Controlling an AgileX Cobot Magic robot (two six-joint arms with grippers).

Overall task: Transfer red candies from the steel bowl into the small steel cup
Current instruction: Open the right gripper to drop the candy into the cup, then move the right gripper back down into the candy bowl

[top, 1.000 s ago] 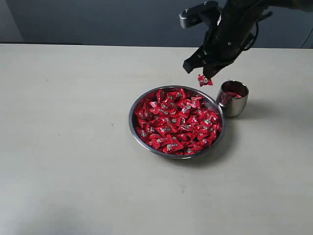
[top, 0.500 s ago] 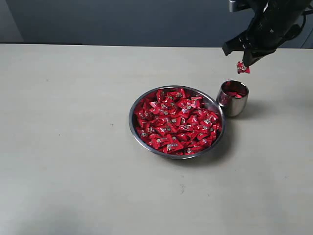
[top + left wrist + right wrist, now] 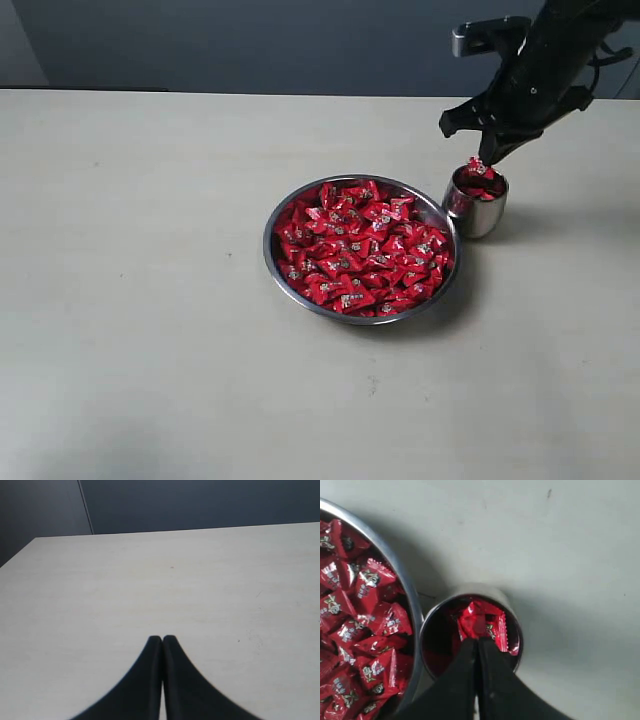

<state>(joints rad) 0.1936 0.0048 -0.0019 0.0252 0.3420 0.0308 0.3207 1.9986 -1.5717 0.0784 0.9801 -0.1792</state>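
Hovering above the small steel cup point(image 3: 476, 214), the right gripper point(image 3: 478, 160) pinches one red candy point(image 3: 480, 169) at its mouth; the steel bowl point(image 3: 270, 250) sits just beside the cup.

The right arm point(image 3: 545, 70) is glossy black, with a grey camera box point(image 3: 488, 36) at its wrist. The left gripper point(image 3: 161, 639) and right gripper point(image 3: 478, 642) have smooth, black, tapering fingers point(image 3: 145, 680).

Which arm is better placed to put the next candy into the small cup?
Right. The right gripper is shut on a red candy just above the small steel cup. The left gripper is shut, empty, facing only table.
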